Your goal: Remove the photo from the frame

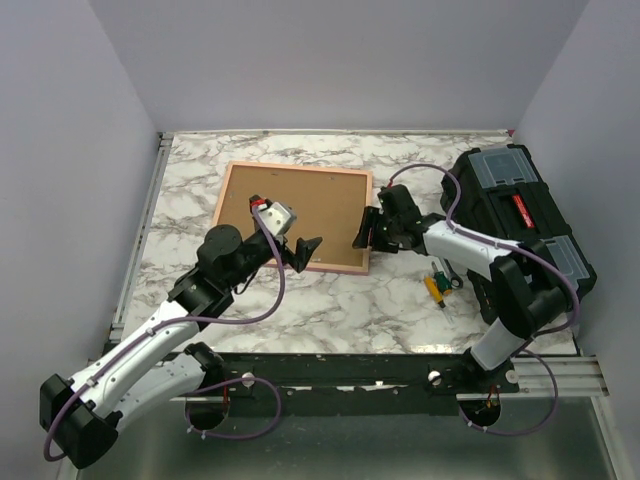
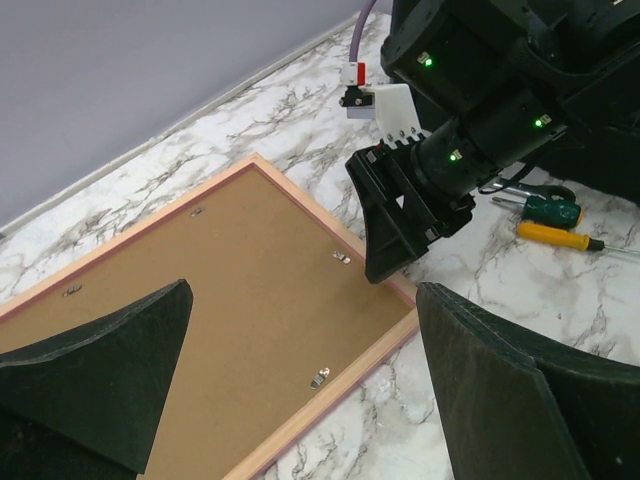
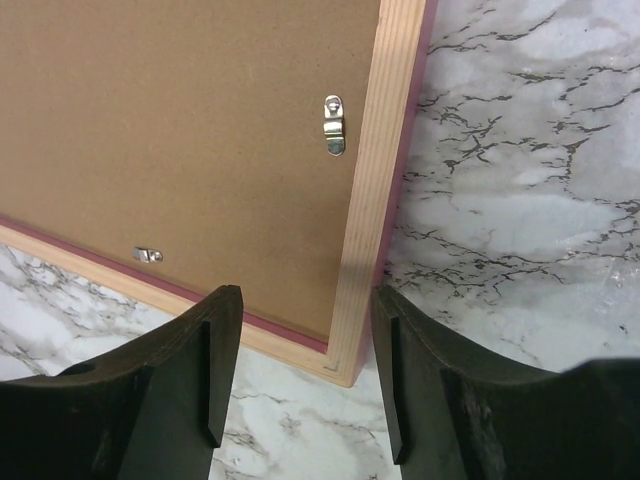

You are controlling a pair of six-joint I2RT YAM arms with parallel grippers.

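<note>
Closing your part-open right gripper point(image 3: 305, 340) on the frame point(image 3: 385, 150) corner may skid it, since your wide-open left gripper point(image 2: 305, 330) pins nothing; the metal clips point(image 3: 334, 125) are turned open.

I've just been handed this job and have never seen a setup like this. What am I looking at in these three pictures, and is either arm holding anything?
Two robot arms are bolted at the near edge of a white marble-patterned table. The wide picture looks down from above and behind them. The other two come from a camera on each wrist, so the dark wedges at the bottom are that arm's own fingers.

A thin pink rectangular picture frame lies face down with its brown backing board up and its small metal clips turned open. The photo is hidden underneath. On the right are a black plastic toolbox and two screwdrivers.

The left pincer hangs open above the board. The right pincer is open over the frame's near right corner. Neither holds anything.
</note>
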